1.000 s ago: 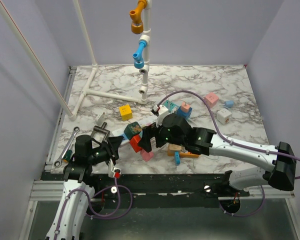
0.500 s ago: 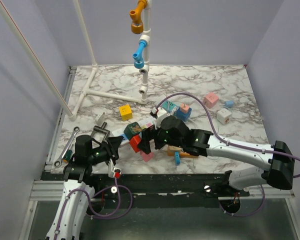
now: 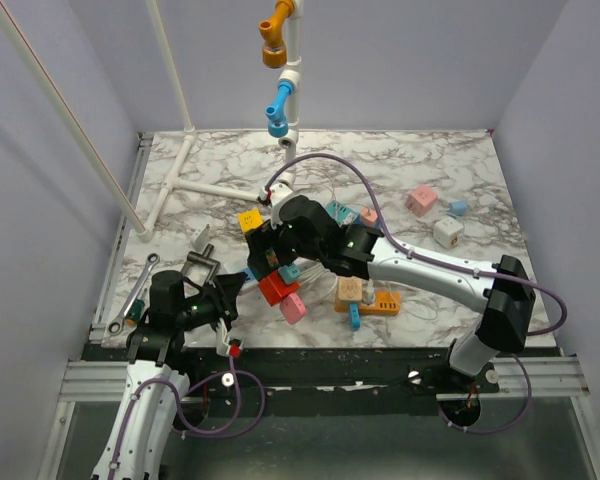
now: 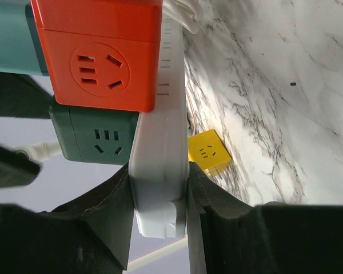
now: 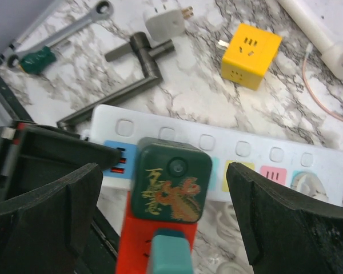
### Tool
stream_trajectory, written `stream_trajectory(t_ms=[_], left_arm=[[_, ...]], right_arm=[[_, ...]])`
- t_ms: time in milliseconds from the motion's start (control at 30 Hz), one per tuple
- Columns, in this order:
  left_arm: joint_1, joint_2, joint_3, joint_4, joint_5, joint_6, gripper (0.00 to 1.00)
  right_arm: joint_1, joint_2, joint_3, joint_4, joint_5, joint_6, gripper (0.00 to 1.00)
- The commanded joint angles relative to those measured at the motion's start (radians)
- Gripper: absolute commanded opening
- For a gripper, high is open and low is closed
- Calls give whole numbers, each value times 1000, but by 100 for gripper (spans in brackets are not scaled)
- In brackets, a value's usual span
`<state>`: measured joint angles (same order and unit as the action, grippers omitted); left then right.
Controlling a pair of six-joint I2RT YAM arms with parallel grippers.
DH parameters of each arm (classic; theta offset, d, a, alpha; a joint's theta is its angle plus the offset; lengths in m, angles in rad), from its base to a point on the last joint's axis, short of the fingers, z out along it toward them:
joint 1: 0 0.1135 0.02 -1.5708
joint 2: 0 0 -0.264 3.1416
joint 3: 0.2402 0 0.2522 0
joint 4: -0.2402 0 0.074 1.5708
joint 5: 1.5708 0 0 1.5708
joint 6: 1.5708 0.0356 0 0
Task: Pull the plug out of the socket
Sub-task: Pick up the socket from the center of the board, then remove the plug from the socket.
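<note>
The socket (image 5: 228,151) is a long white power strip with pastel outlets, held up above the marble table. My left gripper (image 4: 159,171) is shut on its near end (image 4: 160,114), one finger on each flat face. The plug (image 5: 170,178) is a dark green cube with gold art that stands on the strip next to the blue outlet. A red cube (image 4: 97,57) adjoins it, with a teal piece (image 5: 168,257) on top. My right gripper (image 5: 163,171) hangs open above the green plug, one finger on each side, touching nothing. From above, the right gripper (image 3: 265,255) hides most of the strip.
A yellow cube (image 5: 250,55), a white adapter (image 5: 163,20), a grey metal L-piece (image 5: 137,63) and a wrench (image 5: 63,31) lie beyond the strip. A white pipe frame (image 3: 220,190) stands at the back left. Pink and white cubes (image 3: 421,199) and an orange strip (image 3: 370,300) lie to the right.
My right arm has swung left and away from the front edge, bringing its open gripper over the green plug. The left gripper keeps its hold on the strip's end.
</note>
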<state>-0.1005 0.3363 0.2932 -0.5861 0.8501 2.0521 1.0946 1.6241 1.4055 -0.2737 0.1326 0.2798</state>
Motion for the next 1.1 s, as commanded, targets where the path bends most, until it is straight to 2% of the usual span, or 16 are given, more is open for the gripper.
stream_trajectory(t_ms=[0,400,767,867,967,1000,1067], left_arm=[[-4,-20,31,39,39,37,0],[-4,-32,7,59,43,90,0],[-4,-33,-2,70,43,112,0],[-4,-35,-9,69,42,120,0],[-4,-38,-18,69,38,136,0],[-3,-39,-21,68,37,145,0],[-4,-41,-26,71,37,152,0]], right_arm=[[-48,23,38,-99,-61,-56,100],[-97,100,98,-143,-291,-56,100],[-99,158,111,-147,-356,-30,98],[-101,177,129,-158,-358,-22,88],[-103,196,152,-174,-372,-25,65],[-104,201,155,-177,-376,-25,55],[-108,212,167,-190,-376,-23,30]])
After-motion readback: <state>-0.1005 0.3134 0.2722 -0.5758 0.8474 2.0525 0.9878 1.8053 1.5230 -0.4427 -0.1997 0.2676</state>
